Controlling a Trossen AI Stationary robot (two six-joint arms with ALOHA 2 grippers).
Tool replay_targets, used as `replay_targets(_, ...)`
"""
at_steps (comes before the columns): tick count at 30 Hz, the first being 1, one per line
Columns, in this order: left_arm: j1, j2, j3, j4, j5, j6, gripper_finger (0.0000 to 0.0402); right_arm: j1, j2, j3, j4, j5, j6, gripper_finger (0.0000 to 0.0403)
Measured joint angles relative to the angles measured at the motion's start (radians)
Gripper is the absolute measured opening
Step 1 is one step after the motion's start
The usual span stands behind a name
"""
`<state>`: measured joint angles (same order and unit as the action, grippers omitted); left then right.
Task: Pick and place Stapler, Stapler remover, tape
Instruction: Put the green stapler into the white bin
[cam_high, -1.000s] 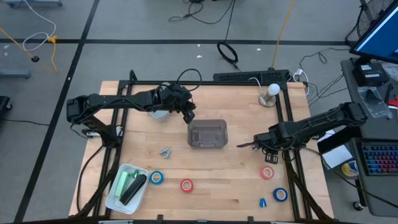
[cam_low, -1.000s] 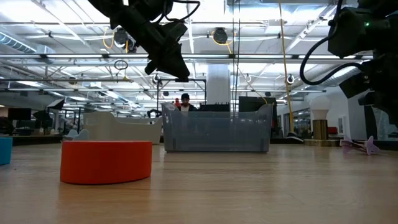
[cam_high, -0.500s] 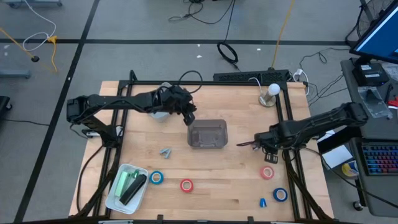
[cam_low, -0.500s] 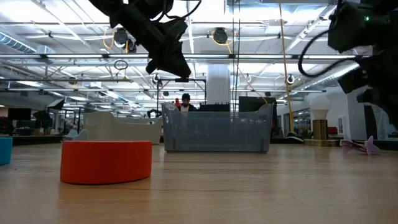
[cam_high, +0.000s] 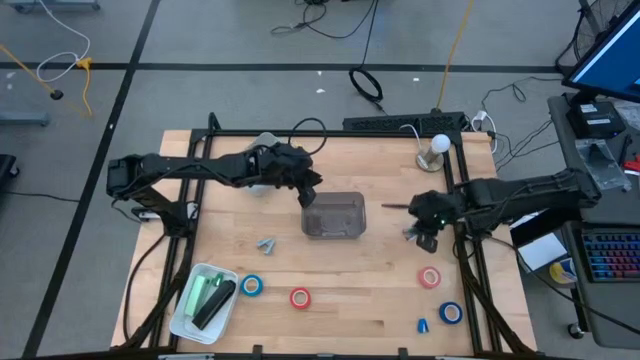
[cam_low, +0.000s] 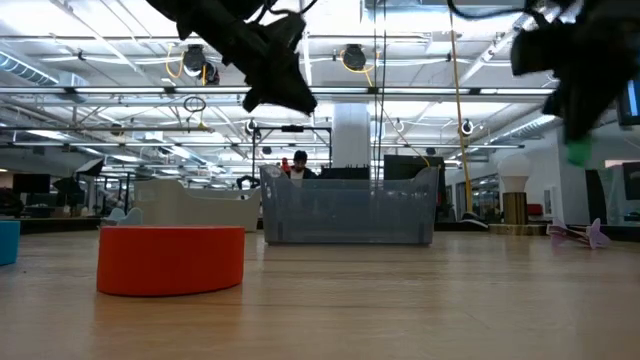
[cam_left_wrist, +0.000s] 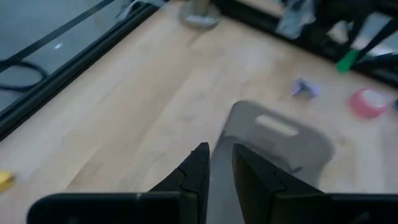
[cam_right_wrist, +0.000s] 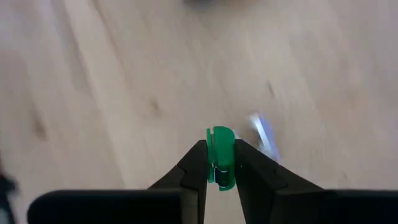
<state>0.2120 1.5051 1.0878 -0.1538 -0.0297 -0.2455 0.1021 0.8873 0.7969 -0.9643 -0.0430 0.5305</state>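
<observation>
No writing reads anywhere; right gripper (cam_right_wrist: 219, 163) pinches a small green piece (cam_right_wrist: 220, 155) tight

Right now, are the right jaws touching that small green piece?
Touching. The right wrist view shows the green piece pinched between the right gripper's jaws, no gap on either side, lifted above the table.

Red tape (cam_low: 171, 259), grey bin (cam_low: 349, 206) (translucent), green piece (cam_right_wrist: 219, 157), pale wood table (cam_high: 380, 300).
</observation>
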Motion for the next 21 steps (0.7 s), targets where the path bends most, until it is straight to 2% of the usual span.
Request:
replay_targets(5, -0.029, 0.000, 0.000, 0.125, 0.080, -0.002, 0.0072, -0.041, -0.025, 0.009, 0.244, 0.025, 0.006, 0.0054)
replay_targets(10, -0.053, 0.000, 0.000, 0.223, 0.117, -0.047, 0.0072, -0.087, -0.025, 0.009, 0.488, 0.056, -0.049, 0.0054)
replay_targets(17, -0.059, 0.000, 0.000, 0.239, 0.205, -0.157, 0.0072, -0.136, -0.022, 0.009, 0.745, 0.073, -0.128, 0.0054)
replay_targets(21, -0.073, 0.000, 0.000, 0.261, 0.231, -0.164, 0.0072, -0.147, 0.005, 0.009, 0.865, 0.071, -0.163, 0.0054)
